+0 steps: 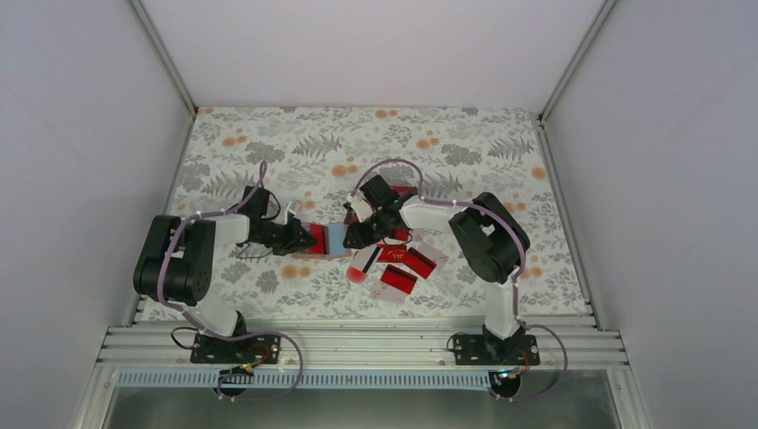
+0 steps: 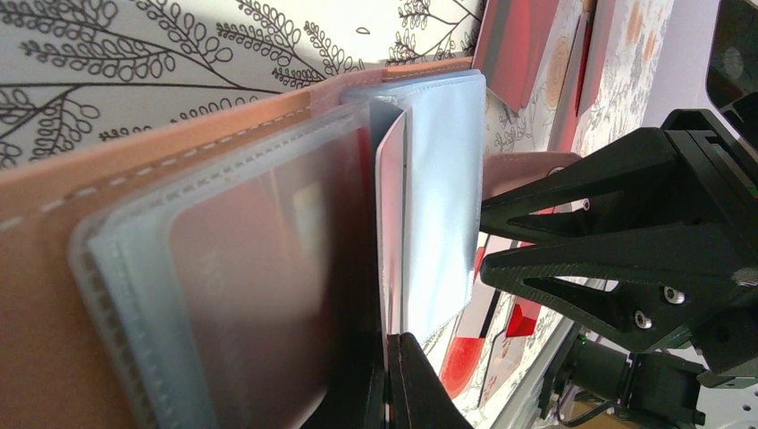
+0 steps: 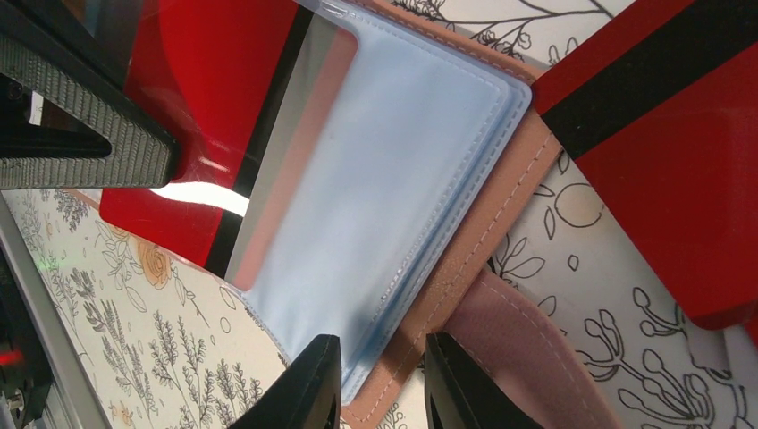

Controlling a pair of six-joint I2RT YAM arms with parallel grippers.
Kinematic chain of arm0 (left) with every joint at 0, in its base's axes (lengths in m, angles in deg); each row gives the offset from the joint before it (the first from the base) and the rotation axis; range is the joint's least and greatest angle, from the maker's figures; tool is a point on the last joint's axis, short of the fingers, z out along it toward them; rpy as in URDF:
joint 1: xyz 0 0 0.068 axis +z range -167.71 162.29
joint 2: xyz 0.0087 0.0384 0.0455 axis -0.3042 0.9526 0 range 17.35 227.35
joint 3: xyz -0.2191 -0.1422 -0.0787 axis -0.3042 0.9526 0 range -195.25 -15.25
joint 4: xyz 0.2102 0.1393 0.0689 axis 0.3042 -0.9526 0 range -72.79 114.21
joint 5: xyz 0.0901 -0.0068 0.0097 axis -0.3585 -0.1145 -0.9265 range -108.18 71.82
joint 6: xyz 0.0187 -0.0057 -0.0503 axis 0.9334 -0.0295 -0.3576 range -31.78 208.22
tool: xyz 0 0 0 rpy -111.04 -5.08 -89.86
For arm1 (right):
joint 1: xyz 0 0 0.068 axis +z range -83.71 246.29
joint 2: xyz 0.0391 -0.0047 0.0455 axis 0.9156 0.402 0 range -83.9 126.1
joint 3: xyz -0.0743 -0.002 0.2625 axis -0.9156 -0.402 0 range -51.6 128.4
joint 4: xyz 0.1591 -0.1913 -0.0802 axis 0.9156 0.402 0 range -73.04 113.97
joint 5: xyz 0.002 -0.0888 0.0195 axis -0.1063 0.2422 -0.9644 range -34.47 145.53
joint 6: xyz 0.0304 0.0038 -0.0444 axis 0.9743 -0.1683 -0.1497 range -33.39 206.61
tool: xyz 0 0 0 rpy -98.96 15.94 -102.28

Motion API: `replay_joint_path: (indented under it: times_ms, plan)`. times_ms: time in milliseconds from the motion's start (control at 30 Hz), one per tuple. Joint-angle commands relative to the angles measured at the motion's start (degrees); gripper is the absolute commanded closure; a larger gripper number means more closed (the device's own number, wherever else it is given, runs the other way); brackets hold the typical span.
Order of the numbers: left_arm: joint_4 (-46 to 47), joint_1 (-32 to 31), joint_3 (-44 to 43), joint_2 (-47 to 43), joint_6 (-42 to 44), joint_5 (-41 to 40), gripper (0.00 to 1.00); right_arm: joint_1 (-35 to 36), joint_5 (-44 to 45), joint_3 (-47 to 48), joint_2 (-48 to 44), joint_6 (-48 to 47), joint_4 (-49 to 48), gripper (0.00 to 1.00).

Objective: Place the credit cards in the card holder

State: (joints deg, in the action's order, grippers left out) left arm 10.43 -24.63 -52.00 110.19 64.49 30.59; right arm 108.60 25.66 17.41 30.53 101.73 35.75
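**A:** What takes up most of the top view?

**B:** A table (image 1: 268, 143) under a pale cloth printed with grey leaves and orange blooms, with white walls around it. Two black arms reach in from the near edge and meet near the middle.

**A:** And where is the task's thing?

**B:** The tan, leather-like folding card holder (image 1: 334, 239) lies open and flat on the cloth between the two claws. Its light blue, clear plastic sleeves face up. A pinkish-tan strap (image 3: 536, 349) sticks out from its stitched edge on the right arm's side.

**A:** The cards?

**B:** The loose cards (image 1: 400, 266) are thin, glossy red rectangles, some with a black stripe and one with gold lettering. They lie scattered just right of the holder, under and beside the right arm's wrist. One more glossy red card (image 3: 206, 80) with a black stripe sits partway inside a sleeve. Its inner part shows dimly through the plastic and the rest sticks out.

**A:** The left claw?

**B:** The left claw (image 2: 393, 366) is clamped on the free end of that red card, which its own wrist camera sees edge-on.

**A:** The right one?

**B:** The right claw (image 3: 383, 349) has its jaws partly apart and grips nothing. One tip is over the blue sleeve and the other over the tan border beside the strap. I cannot tell whether they press down.
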Motion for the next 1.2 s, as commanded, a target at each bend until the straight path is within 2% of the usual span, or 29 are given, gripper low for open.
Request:
replay_joint_path:
  times_ms: [0, 433, 967, 1167]
  plan:
    - [0.49, -0.38, 0.89, 1.78, 1.01, -0.59, 0.98, 0.31, 2.89, -0.24, 4.07, -0.71, 2.0, 0.74]
    - [1.12, -3.4, -1.05, 3.76, -0.49, -0.06, 0.98, 0.28, 2.96, 0.0, 3.55, -0.42, 2.21, 0.72]
    - [-0.85, -7.17, -4.92, 5.48, -1.83, -3.33, 0.97, 0.24, 2.96, 1.01, 3.3, -0.06, 2.74, 0.72]
    - [-3.26, -8.67, -6.44, 4.53, -2.07, -5.73, 0.86, 0.24, 2.89, 1.33, 3.42, -0.02, 2.84, 0.72]
